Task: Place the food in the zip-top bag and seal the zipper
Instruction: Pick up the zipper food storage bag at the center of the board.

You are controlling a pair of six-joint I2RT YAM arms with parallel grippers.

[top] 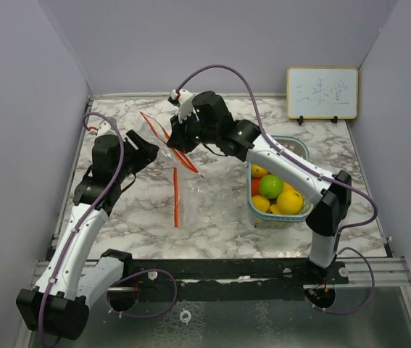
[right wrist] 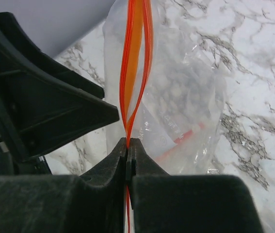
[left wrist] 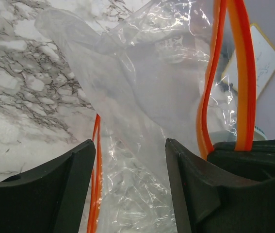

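1. Right gripper (right wrist: pixel 128 155): jaws were clamped on the orange zipper (right wrist: pixel 135 73) of the zip-top bag (top: pixel 198 196), frame centre.
2. Left gripper (left wrist: pixel 127 145): jaws were held apart, bag film between them.
3. Food (top: pixel 270 186): was kept in basket (top: pixel 274 217), centre right.

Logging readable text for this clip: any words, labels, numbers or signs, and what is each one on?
On the whiteboard: a few faint blue handwritten characters, too faint to read.
On the zip-top bag: pale print on the clear film, too blurred to read.
No other text shows.
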